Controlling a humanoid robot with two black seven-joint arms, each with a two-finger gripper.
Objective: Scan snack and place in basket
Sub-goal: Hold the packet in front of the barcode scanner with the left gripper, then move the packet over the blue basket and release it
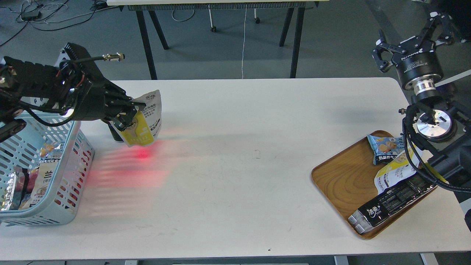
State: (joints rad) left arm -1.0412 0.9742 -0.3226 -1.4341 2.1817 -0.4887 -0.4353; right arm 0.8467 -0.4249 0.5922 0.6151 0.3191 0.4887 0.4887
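The left gripper (127,117) is closed on the snack (144,119), pinching the pouch at its left edge so that it hangs just above the worktop near the far left corner. The gripper's fingers cover part of the round photo on the pouch, and the black print on the white upper half is too small to read. A red glow (141,154) lies on the table (235,165) under the pouch and spreads in faint stripes toward the basket (70,176). A small dark object (114,133) stands behind the pouch, mostly hidden by it and the gripper.

The basket sits at the left edge, cut off by the picture's border; packets lie inside it, seen partly through the slots.

The right gripper (412,35) hangs beyond the far right corner with its fingers spread wide, holding nothing. A wooden tray (342,176) lies near the right edge. The right arm hides part of the blue packet (384,147), yellow pouch (392,175) and black wrapper (390,202) on the tray.
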